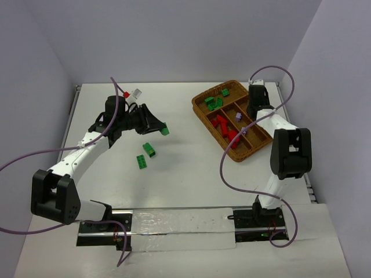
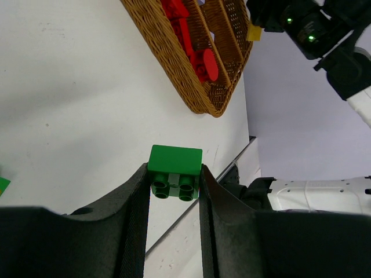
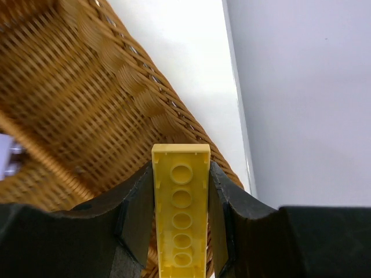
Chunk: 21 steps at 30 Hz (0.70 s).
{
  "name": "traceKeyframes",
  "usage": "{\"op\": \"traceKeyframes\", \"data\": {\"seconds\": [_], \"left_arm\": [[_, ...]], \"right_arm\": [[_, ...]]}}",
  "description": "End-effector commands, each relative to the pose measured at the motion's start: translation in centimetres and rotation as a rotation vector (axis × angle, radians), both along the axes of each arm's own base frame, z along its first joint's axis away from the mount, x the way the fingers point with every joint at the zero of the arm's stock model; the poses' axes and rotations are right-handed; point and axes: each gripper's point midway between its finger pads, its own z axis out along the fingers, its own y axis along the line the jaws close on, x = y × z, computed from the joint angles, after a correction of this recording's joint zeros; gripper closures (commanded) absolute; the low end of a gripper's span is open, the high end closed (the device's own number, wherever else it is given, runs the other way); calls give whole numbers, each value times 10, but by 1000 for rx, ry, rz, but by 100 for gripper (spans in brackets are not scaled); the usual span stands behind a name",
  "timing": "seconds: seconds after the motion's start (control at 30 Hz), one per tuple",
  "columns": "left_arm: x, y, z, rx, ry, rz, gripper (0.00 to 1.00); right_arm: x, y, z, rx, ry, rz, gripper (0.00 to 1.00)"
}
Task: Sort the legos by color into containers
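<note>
Left gripper clamps green brick at very fingertips, lifted above table middle, well apart from basket at far right corner. Right gripper pinches yellow brick by long sides, over basket's outer rim near table's right edge. Loose green bricks lie mid-table. Risks: shallow tip hold lets green brick twist out in transit; release among red bricks mixes colours; yellow brick dropped this close to rim may fall outside
</note>
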Motion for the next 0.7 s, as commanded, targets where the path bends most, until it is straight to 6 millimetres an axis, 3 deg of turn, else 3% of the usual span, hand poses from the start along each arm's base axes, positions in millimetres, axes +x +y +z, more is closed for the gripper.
{"op": "traceKeyframes", "data": {"seconds": [0.0,0.13,0.17,0.23,0.27,0.37,0.47,0.53,0.67], "left_arm": [[8,-4,19,-45,-58,6,100],[9,-4,14,-42,-44,10,100],[9,-4,14,-43,-45,8,100],[7,-4,16,-44,-53,3,100],[7,-4,17,-42,-59,2,100],[6,-1,18,-27,-74,12,100],[4,0,19,-24,-79,14,100],[2,0,19,-27,-82,7,100],[3,2,19,-13,-96,9,100]], "right_arm": [[15,-16,12,-161,1,-7,100],[25,-17,1,-154,19,-37,90],[26,-13,-4,-124,17,-34,83],[27,-6,-9,-57,33,-27,37],[28,-4,-10,-39,33,-29,19],[29,0,-6,-11,25,-33,9],[29,-1,13,-4,-22,-57,1],[29,1,39,15,-84,-64,0],[28,32,90,161,-199,16,0]]}}
